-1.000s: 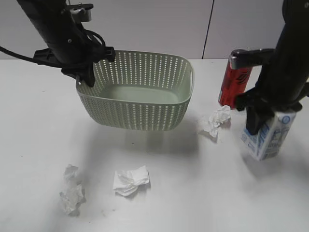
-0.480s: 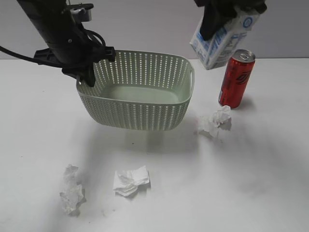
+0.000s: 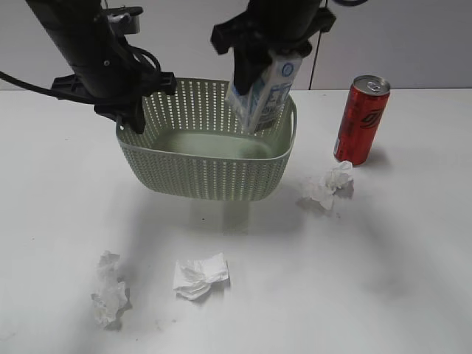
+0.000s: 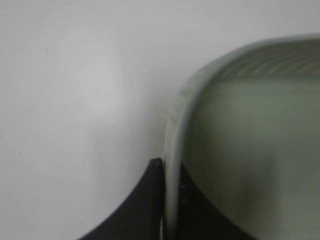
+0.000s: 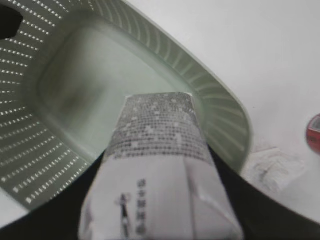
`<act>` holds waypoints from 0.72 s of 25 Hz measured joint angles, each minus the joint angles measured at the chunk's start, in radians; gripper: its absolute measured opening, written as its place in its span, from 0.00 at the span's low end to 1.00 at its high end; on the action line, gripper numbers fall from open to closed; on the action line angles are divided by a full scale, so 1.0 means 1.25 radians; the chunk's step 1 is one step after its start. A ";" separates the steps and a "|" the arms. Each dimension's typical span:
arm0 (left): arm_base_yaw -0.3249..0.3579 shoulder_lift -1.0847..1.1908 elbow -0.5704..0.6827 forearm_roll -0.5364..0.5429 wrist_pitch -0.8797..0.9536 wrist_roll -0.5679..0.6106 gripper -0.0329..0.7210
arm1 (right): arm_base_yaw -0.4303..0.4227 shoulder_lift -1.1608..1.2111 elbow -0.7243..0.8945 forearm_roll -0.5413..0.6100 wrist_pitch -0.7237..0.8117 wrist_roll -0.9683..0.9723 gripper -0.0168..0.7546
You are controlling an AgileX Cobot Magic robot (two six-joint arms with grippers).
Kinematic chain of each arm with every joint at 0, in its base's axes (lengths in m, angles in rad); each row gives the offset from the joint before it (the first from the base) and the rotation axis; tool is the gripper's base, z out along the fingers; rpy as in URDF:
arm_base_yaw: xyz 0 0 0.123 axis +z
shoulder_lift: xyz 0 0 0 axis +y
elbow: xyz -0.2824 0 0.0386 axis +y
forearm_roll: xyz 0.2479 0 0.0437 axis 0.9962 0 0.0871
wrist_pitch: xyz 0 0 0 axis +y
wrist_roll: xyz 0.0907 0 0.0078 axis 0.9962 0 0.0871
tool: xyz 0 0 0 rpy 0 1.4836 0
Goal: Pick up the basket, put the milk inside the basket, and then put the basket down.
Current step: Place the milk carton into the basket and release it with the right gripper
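Note:
The sage-green perforated basket (image 3: pixel 214 173) hangs tilted above the table, its shadow below it. My left gripper (image 3: pixel 131 116) is shut on its left rim; the left wrist view shows the rim (image 4: pixel 172 145) pinched between the black jaws (image 4: pixel 170 200). My right gripper (image 3: pixel 254 51) is shut on the white and blue milk carton (image 3: pixel 263 92), held tilted with its lower end inside the basket's right half. The right wrist view shows the carton (image 5: pixel 157 165) over the basket's floor (image 5: pixel 80 95).
A red drink can (image 3: pixel 361 120) stands at the right. A crumpled tissue (image 3: pixel 327 184) lies in front of it, another (image 3: pixel 198 276) at the front middle, and one more (image 3: pixel 109 290) at the front left.
My right gripper has carried the milk carton up from the table at the right, leftward past the can, and down into the basket's right side. The left arm and basket have not moved.

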 joint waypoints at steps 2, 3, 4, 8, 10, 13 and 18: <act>0.000 0.000 0.000 0.000 0.000 0.000 0.02 | 0.006 0.045 -0.020 0.002 0.000 0.004 0.44; 0.000 0.000 0.000 0.000 0.000 0.000 0.02 | 0.006 0.067 -0.026 0.003 -0.001 0.006 0.44; 0.000 0.000 0.000 0.000 0.000 0.000 0.02 | 0.007 0.085 -0.031 0.003 -0.001 0.008 0.44; 0.000 0.000 0.000 0.000 0.000 0.000 0.02 | 0.007 0.135 -0.041 0.001 -0.001 0.021 0.44; 0.000 0.000 0.000 0.002 0.000 0.000 0.02 | 0.007 0.141 -0.043 0.002 -0.001 0.023 0.47; 0.000 0.003 0.001 0.015 0.004 0.001 0.02 | 0.007 0.141 -0.070 0.003 -0.001 0.025 0.61; 0.000 0.007 0.002 0.016 0.008 0.002 0.02 | 0.007 0.111 -0.100 -0.012 -0.002 0.024 0.77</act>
